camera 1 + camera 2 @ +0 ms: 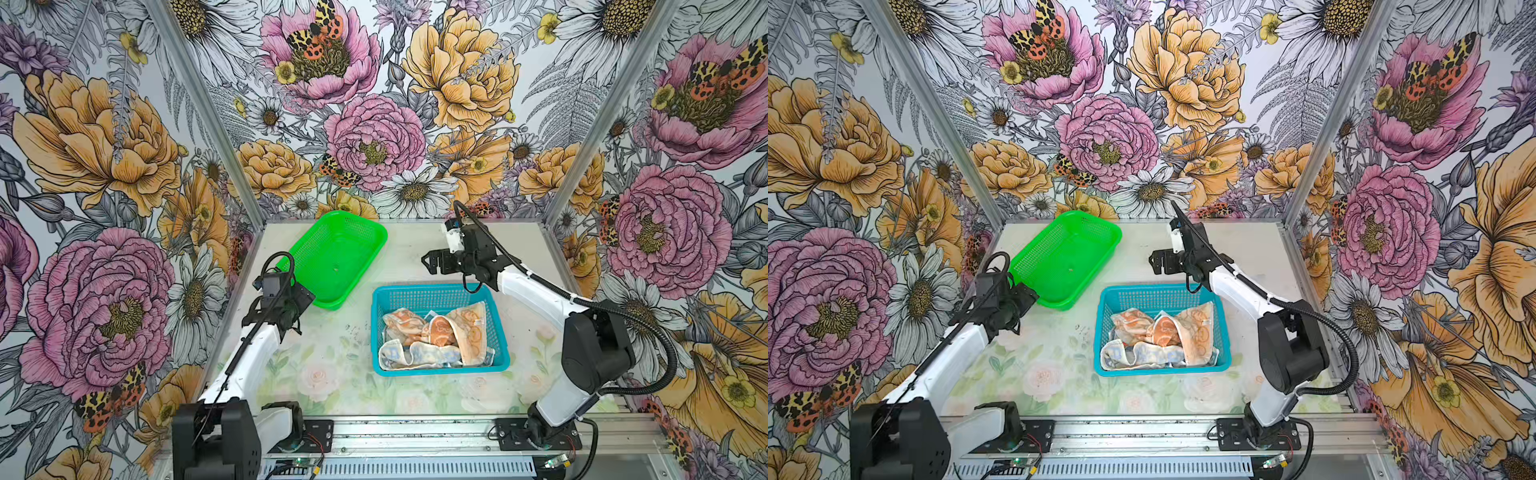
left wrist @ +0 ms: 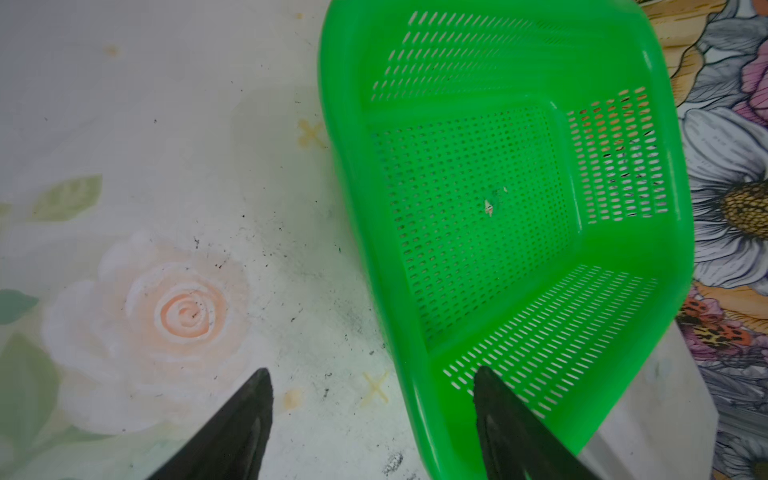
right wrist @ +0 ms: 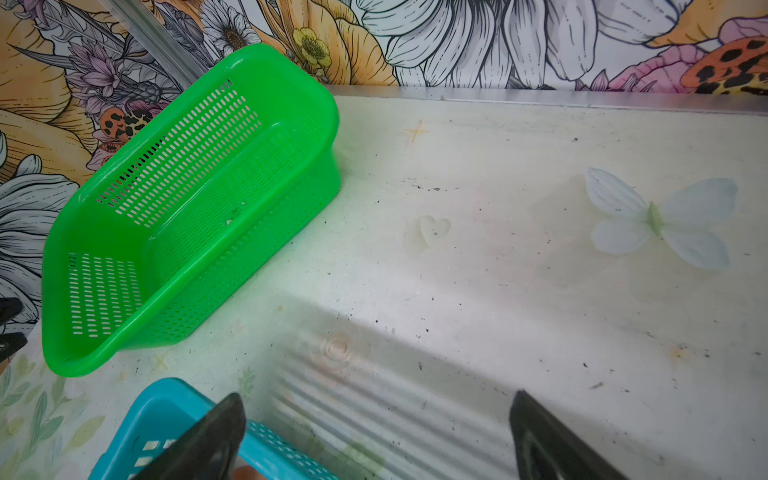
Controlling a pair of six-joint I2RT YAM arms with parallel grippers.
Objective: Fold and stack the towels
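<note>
The crumpled towels (image 1: 436, 336) are seen heaped in a blue basket (image 1: 440, 371) near the front edge. Farther back on the left, the left gripper (image 2: 374, 371) is held partly open astride the near rim of a green basket (image 1: 332, 257), with nothing gripped. Beyond the blue basket, the right gripper (image 3: 378, 395) is spread wide and empty above the table (image 1: 415, 249).

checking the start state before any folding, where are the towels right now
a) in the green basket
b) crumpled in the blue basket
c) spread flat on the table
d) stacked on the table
b, the towels lie crumpled together inside the blue basket, and the green basket has no towel in it.
</note>
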